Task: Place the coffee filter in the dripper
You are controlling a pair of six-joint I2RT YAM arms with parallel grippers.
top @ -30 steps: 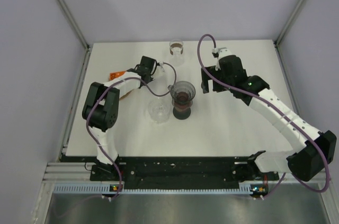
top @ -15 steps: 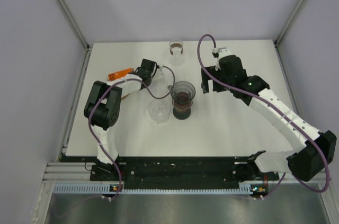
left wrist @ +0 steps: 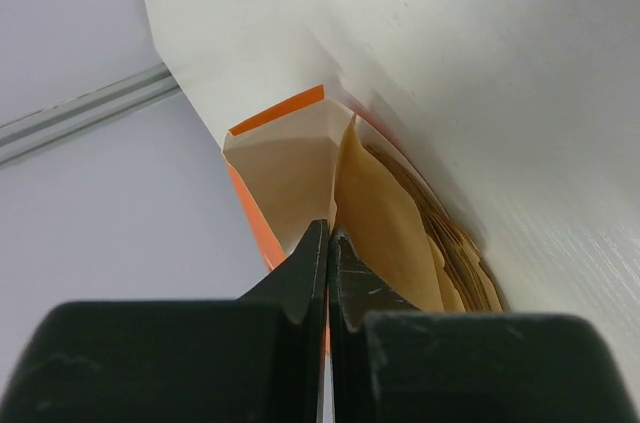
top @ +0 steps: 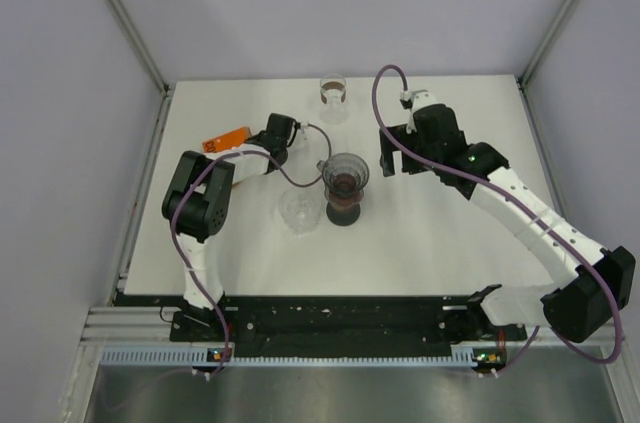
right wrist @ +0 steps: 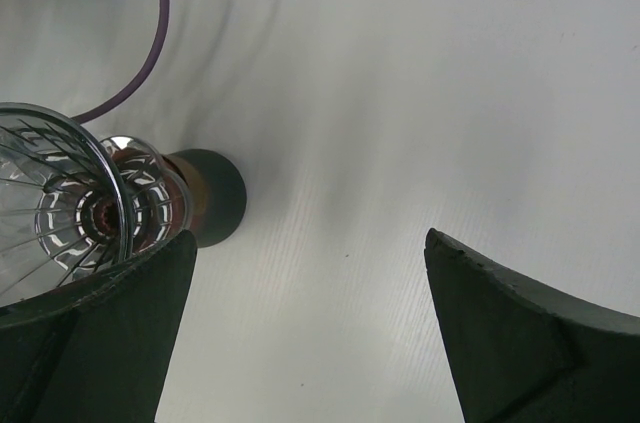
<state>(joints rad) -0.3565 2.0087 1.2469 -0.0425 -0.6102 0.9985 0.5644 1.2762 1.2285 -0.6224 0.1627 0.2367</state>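
Note:
The glass dripper (top: 345, 174) stands on its dark stand (right wrist: 216, 197) mid-table; it also shows at the left of the right wrist view (right wrist: 62, 205). An orange packet (top: 228, 139) of brown coffee filters (left wrist: 385, 218) sits at the back left, its mouth open. My left gripper (top: 256, 141) is at that mouth; in its wrist view (left wrist: 328, 235) the jaws are pressed together on the near edge of the front filter, beside the packet's flap (left wrist: 285, 168). My right gripper (right wrist: 310, 323) is open and empty over bare table just right of the dripper (top: 386, 159).
A clear glass (top: 300, 211) stands just left of the dripper's stand. Another small glass (top: 333, 93) stands near the back edge. The left arm's purple cable (top: 296, 175) loops between the packet and the dripper. Walls close the table on both sides and behind.
The left arm's elbow has swung right, and the orange packet now shows more and has turned a little. The right arm and the dripper have not moved.

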